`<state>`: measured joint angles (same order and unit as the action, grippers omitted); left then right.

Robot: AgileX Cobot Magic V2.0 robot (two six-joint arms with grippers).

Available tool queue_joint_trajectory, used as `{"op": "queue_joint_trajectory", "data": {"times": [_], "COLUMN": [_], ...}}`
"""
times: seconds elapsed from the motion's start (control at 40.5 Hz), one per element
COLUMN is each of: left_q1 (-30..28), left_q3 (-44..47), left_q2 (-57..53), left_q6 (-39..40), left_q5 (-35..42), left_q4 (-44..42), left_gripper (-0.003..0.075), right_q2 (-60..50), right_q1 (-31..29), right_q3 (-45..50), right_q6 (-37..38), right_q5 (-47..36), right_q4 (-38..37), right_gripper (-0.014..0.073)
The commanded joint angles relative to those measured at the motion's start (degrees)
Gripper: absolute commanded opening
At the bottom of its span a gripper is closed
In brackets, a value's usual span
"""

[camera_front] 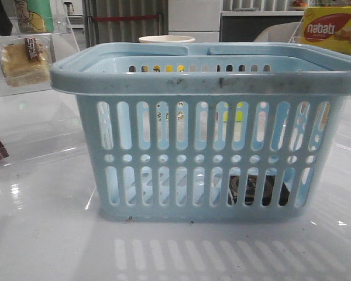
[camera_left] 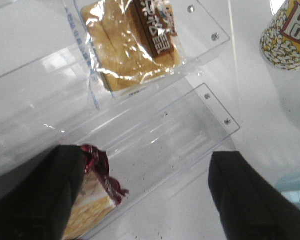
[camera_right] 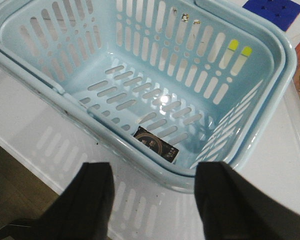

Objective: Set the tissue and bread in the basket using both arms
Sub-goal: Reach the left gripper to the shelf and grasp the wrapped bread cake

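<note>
White glossy table: bread (soft, light, in slippery wrap) suits a gentle pinch across its sides; left gripper gapes, empty; right gripper too, above basket.

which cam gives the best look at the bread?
Left wrist view: the bread fills the upper frame, wrapper and dark label clear, lying on a clear plastic shelf beyond the open left hand. Front view shows it small at the far left, behind the basket. Right wrist view doesn't show it.
</note>
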<state>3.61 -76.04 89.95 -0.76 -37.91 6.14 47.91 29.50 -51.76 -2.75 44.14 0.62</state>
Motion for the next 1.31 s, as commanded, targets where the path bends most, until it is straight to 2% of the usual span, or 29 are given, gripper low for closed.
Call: {"op": "queue_joint_trajectory", "data": {"times": [0.0, 0.099, 0.444, 0.666, 0.79, 0.938, 1.11, 1.283], "left_q1": [-2.10, -3.58, -5.74, -5.64, -5.64, -5.64, -5.64, -5.64], "left_q3": [-5.85, -8.90, -15.05, -18.17, -18.54, -18.54, -18.54, -18.54], "left_q2": [1.74, 4.81, 14.42, 18.34, 18.73, 18.73, 18.73, 18.73], "left_q6": [-5.18, -10.03, -10.05, -15.44, -15.56, -15.56, -15.56, -15.56], "left_q5": [2.43, 2.57, 6.81, 6.09, 6.22, 5.83, 4.94, 4.44], "left_q4": [7.25, 12.51, 12.79, 19.32, 19.56, 19.56, 19.56, 19.56], "left_gripper": [0.0571, 0.0571, 0.0571, 0.0571, 0.0568, 0.0476, 0.0281, 0.0140], "right_q2": [-0.49, -0.49, -0.49, -0.49, -0.49, -0.49, -0.49, -0.49], "right_q1": [0.11, 0.11, 0.11, 0.11, 0.11, 0.11, 0.11, 0.11], "right_q3": [-1.56, -1.56, -1.56, -1.56, -1.56, -1.56, -1.56, -1.56], "right_q6": [-0.69, -0.69, -0.69, -0.69, -0.69, -0.69, -0.69, -0.69], "right_q5": [-3.87, -3.88, -3.88, -3.80, -3.80, -3.80, -3.80, -3.80], "right_q4": [-0.62, -0.62, -0.62, -0.62, -0.62, -0.62, -0.62, -0.62], "right_gripper": [0.0477, 0.0477, 0.0477, 0.0477, 0.0477, 0.0477, 0.0477, 0.0477]}}
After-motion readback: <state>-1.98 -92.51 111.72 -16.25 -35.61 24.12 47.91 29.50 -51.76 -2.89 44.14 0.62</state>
